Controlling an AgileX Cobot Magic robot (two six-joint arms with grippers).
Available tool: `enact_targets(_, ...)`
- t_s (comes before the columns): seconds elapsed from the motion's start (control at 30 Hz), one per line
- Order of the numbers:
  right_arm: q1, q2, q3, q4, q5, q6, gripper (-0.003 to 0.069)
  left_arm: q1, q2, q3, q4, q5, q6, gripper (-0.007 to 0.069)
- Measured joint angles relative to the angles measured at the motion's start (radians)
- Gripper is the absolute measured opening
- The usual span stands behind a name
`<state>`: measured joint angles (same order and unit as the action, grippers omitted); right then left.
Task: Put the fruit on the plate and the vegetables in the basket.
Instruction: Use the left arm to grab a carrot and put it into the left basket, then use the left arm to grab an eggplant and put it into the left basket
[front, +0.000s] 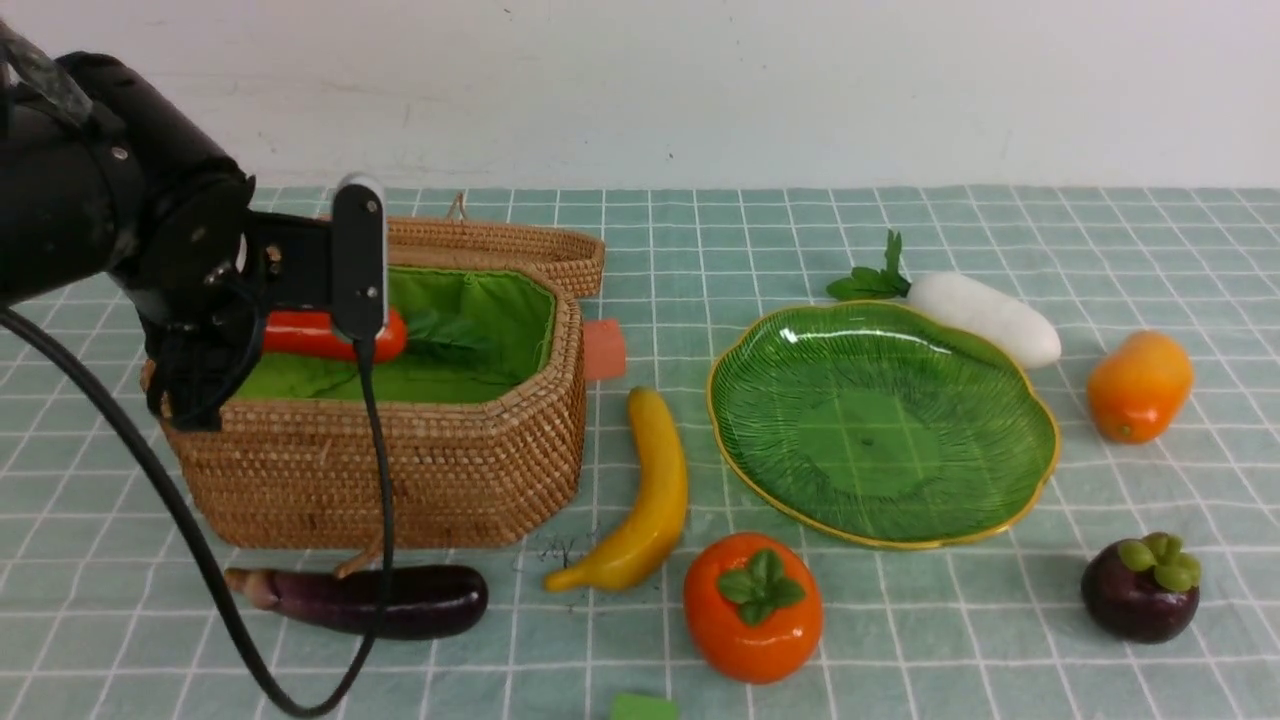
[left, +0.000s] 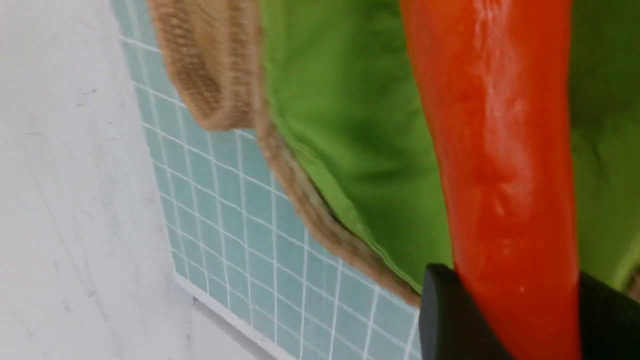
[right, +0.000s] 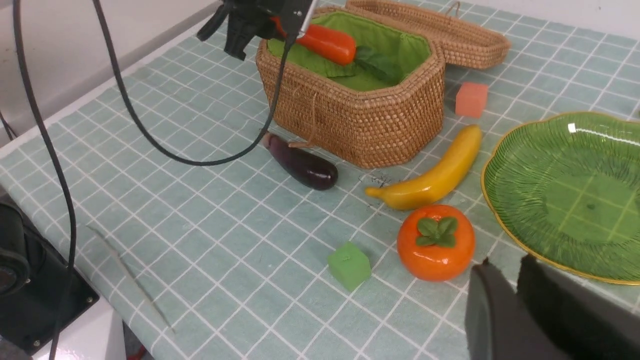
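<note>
You are at the first vegetable drop. Your left claw (left: 520, 310) is clenched on the thin end of the glossy red-orange toy carrot (front: 390, 338), holding it level over the open mouth of the tan woven wicker basket (front: 400, 470). Its dark green leaves hang down against the bright green fabric lining. Whether the carrot's body touches the lining, you cannot tell from these views.

The next move, as I judge it, is a small descent and then a release. Keep the carrot inside the rim so that it settles on the lining and does not catch the wicker edge. Its skin is slick and tapered, so it may roll once freed.

Your right claw (right: 507, 267) hovers above the checked teal tabletop (front: 900, 620) near the round orange persimmon (front: 752, 610). Its jaws are drawn almost together with nothing between them.

Most of the task is ahead:
- The long dark purple eggplant (front: 380, 600) lies on the tabletop just in front of the basket.
- The white radish (front: 985, 315) lies behind the green leaf-shaped plate (front: 880, 420).
- The plate is bare, with the yellow banana (front: 650, 490), the orange-yellow mango (front: 1140, 385) and the dark purple mangosteen (front: 1140, 590) lying around it.
</note>
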<state>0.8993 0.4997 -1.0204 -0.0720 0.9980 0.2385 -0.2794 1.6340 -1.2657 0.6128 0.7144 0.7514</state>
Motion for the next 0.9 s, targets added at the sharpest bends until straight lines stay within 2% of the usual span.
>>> enact_targets(0.17,0.000,0.000,0.000,0.000,0.000,0.000,0.0087,0.000,-0.020,-0.001,-0.014,-0.072,-0.146,0.0250)
enact_targets(0.23,0.000,0.000,0.000,0.000,0.000,-0.004,0.0087,0.000,-0.031,-0.001,-0.024,-0.070,-0.164,0.0289)
enact_targets(0.3,0.000,0.000,0.000,0.000,-0.001,-0.013,0.0087,0.000,-0.049,-0.002,-0.047,-0.056,-0.179,0.0370)
enact_targets(0.33,0.000,0.000,0.000,0.000,-0.001,-0.015,0.0087,0.000,-0.051,-0.002,-0.049,-0.055,-0.179,0.0378)
enact_targets(0.37,0.000,0.000,0.000,0.000,-0.001,-0.020,0.0087,0.000,-0.063,-0.002,-0.065,-0.045,-0.182,0.0437)
enact_targets(0.47,0.000,0.000,0.000,0.000,-0.001,-0.023,0.0088,0.000,-0.092,-0.002,-0.110,-0.022,-0.186,0.0517)
enact_targets(0.57,0.000,0.000,0.000,0.000,-0.001,-0.023,0.0090,0.000,-0.122,-0.002,-0.184,-0.001,-0.193,0.0549)
enact_targets(0.6,0.000,0.000,0.000,0.000,-0.001,-0.023,0.0090,0.000,-0.142,-0.002,-0.258,0.013,-0.210,0.0549)
enact_targets(0.67,0.000,0.000,0.000,0.000,-0.001,-0.023,0.0091,-0.012,-0.175,0.000,-0.376,0.044,-0.257,0.0522)
enact_targets(0.7,0.000,0.000,0.000,0.000,-0.001,-0.023,0.0091,-0.017,-0.179,0.002,-0.389,0.046,-0.269,0.0511)
enact_targets(0.73,0.000,0.000,0.000,0.003,0.003,-0.023,0.0092,-0.045,-0.222,0.016,-0.475,0.061,-0.298,0.0457)
enact_targets(0.8,0.000,0.000,0.000,0.009,0.019,-0.023,0.0094,-0.104,-0.275,0.046,-0.544,0.097,-0.312,0.0359)
enact_targets(0.87,0.000,0.000,0.000,0.020,0.041,-0.023,0.0094,-0.187,-0.321,0.100,-0.600,0.193,-0.307,0.0225)
enact_targets(0.9,0.000,0.000,0.000,0.024,0.046,-0.023,0.0095,-0.195,-0.323,0.106,-0.605,0.203,-0.305,0.0213)
